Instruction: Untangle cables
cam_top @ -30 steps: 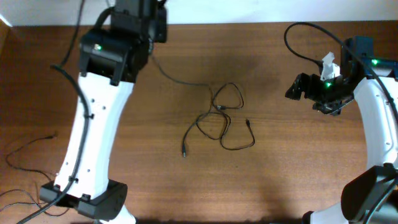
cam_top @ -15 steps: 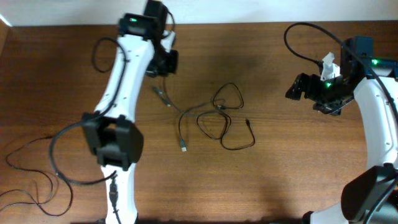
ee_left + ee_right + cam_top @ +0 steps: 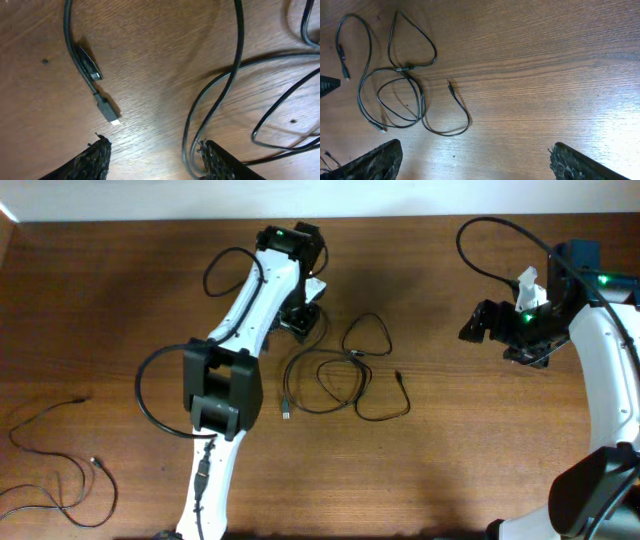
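A tangle of thin black cables (image 3: 345, 368) lies on the wooden table; the right wrist view has the cables (image 3: 395, 95) at its upper left. One loop (image 3: 366, 335) sits on top, and a jack end (image 3: 398, 376) points to the back. A plug end (image 3: 285, 412) lies at the lower left. My left gripper (image 3: 300, 318) hangs low over the tangle's left edge, open (image 3: 152, 150). Bare wood shows between its fingers, with two cable strands (image 3: 192, 145) running just inside the right finger (image 3: 222, 160). A connector (image 3: 107, 110) lies ahead of it. My right gripper (image 3: 477, 160) stands wide open and high, well right of the tangle.
More thin cables (image 3: 55, 465) lie loose at the table's left edge. The left arm (image 3: 235, 330) stretches diagonally from the front left up to the tangle. The table's far edge (image 3: 400, 218) runs well behind the cables.
The left arm has swung right to the tangle, dragging a cable end with it. Its gripper has opened and let the cable go. The right arm is still.
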You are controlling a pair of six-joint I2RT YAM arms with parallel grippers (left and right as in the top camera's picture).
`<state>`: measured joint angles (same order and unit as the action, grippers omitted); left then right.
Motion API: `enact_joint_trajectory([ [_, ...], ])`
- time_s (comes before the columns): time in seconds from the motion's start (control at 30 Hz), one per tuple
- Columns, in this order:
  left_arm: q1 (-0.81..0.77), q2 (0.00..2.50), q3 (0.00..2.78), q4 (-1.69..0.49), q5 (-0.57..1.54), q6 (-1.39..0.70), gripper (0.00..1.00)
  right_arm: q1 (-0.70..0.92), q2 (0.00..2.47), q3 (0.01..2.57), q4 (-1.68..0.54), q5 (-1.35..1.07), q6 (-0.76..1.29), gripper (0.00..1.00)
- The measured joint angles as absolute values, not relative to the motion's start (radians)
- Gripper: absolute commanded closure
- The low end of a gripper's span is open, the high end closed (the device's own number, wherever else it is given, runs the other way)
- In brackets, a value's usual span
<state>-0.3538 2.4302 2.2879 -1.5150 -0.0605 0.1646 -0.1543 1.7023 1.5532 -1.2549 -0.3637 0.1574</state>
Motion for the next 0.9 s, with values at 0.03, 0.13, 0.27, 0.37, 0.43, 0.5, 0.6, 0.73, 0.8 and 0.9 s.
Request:
enact_joint_trajectory([
  [0.03, -0.352, 2.431, 2.288, -1.518, -0.059, 0.2, 0.42, -0.154, 1.702, 1.553, -1.255, -0.364, 0.157, 0.05],
  [0.13, -0.355, 2.474, 2.288, -1.56, -0.054, 0.276, 0.53, -0.154, 1.702, 1.553, -1.255, -0.363, 0.157, 0.05],
  [0.27, -0.355, 2.519, 2.209, -1.522, -0.021, 0.297, 0.62, -0.154, 1.702, 1.553, -1.256, -0.363, 0.157, 0.05],
  [0.37, -0.355, 2.52, 2.171, -1.498, -0.011, 0.304, 0.79, -0.154, 1.702, 1.553, -1.255, -0.363, 0.157, 0.05],
  [0.43, -0.355, 2.52, 2.17, -1.499, 0.001, 0.308, 0.68, -0.154, 1.702, 1.553, -1.255, -0.363, 0.157, 0.04],
  [0.5, -0.355, 2.52, 2.17, -1.528, 0.023, 0.325, 0.56, -0.154, 1.702, 1.553, -1.252, -0.363, 0.157, 0.04],
  [0.6, -0.35, 2.527, 2.225, -1.588, 0.031, 0.349, 0.47, -0.154, 1.702, 1.553, -1.248, -0.363, 0.157, 0.05],
  [0.73, -0.307, 2.528, 2.37, -1.619, 0.114, 0.362, 0.36, -0.154, 1.702, 1.553, -1.248, -0.363, 0.157, 0.04],
  [0.8, -0.307, 2.528, 2.369, -1.637, 0.206, 0.392, 0.36, -0.154, 1.702, 1.553, -1.248, -0.363, 0.157, 0.05],
  [0.9, -0.328, 2.531, 2.295, -1.596, 0.243, 0.405, 0.4, -0.154, 1.702, 1.553, -1.249, -0.363, 0.157, 0.04],
])
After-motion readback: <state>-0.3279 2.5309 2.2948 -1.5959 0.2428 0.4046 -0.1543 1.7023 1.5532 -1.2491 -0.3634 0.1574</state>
